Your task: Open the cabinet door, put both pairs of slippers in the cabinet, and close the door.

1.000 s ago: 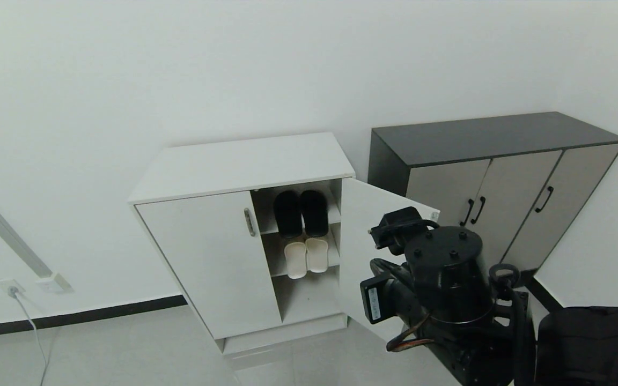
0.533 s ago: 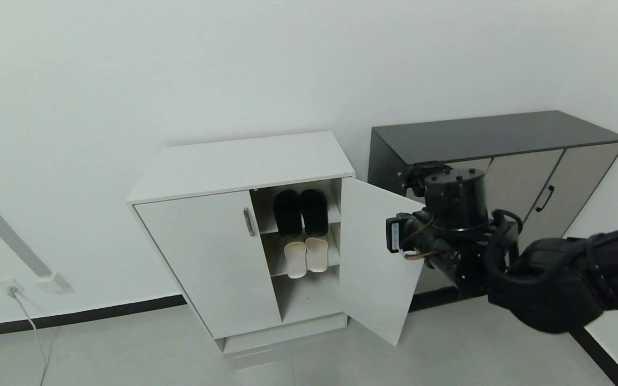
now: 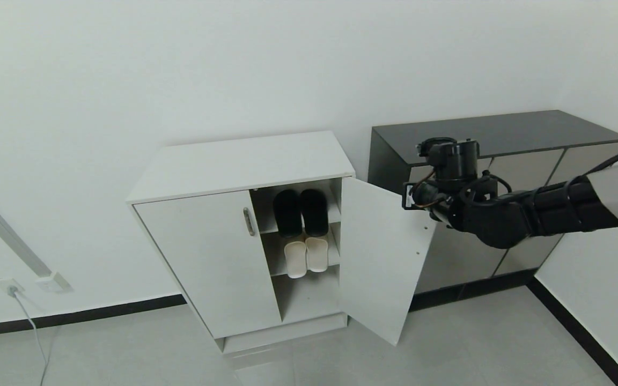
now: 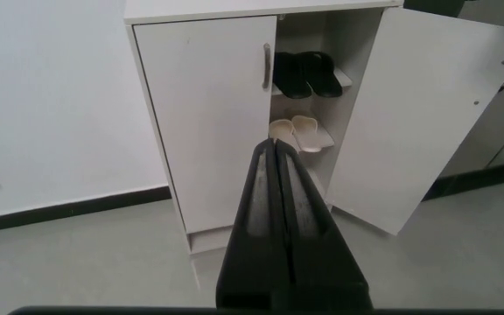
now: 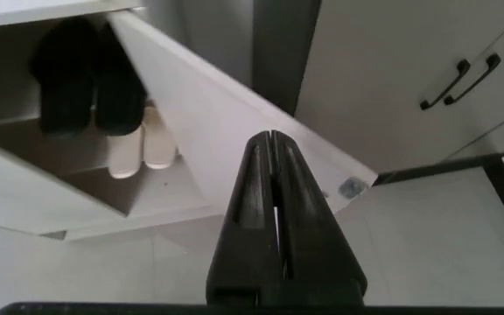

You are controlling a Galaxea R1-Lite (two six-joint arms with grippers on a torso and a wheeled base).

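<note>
Head view: You see the white cabinet (image 3: 239,161) with its right door (image 3: 379,262) open. The black slippers (image 3: 301,213) sit on the top shelf (image 3: 334,213), the white slippers (image 3: 306,257) on the shelf below (image 3: 333,257).
Left wrist view: Your left gripper (image 4: 276,149) is pressed together, empty, facing the cabinet.
Right wrist view: Your right gripper (image 5: 274,144) is pressed together too, empty, close to the open door.

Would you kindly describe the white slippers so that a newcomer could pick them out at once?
Find the white cabinet, left of the dark-topped cabinet; its right door hangs open. Inside, on the middle shelf, sit the white slippers, directly below the black slippers on the top shelf. They are the paler, lower pair.
</note>
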